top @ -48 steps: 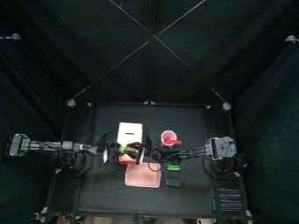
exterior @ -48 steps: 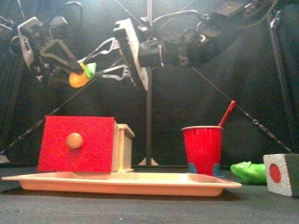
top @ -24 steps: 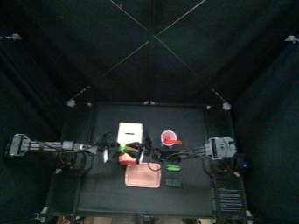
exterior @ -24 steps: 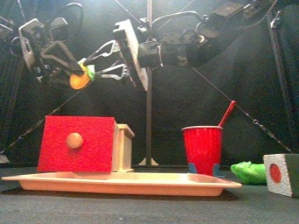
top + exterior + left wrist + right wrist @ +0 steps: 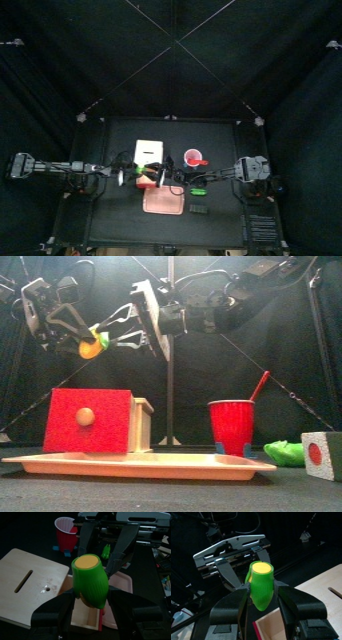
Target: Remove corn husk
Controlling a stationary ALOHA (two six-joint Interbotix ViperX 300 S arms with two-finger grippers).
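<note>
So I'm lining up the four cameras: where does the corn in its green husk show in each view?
Top view: the corn husk is a small speck between the arms, above the pink tray.
Front view: high on the left, above the red box.
Left wrist view: centre, in the left pincer.
Right wrist view: centre, between the right pincer jaws.
Shared landmark: the wooden box with the red front.
</note>
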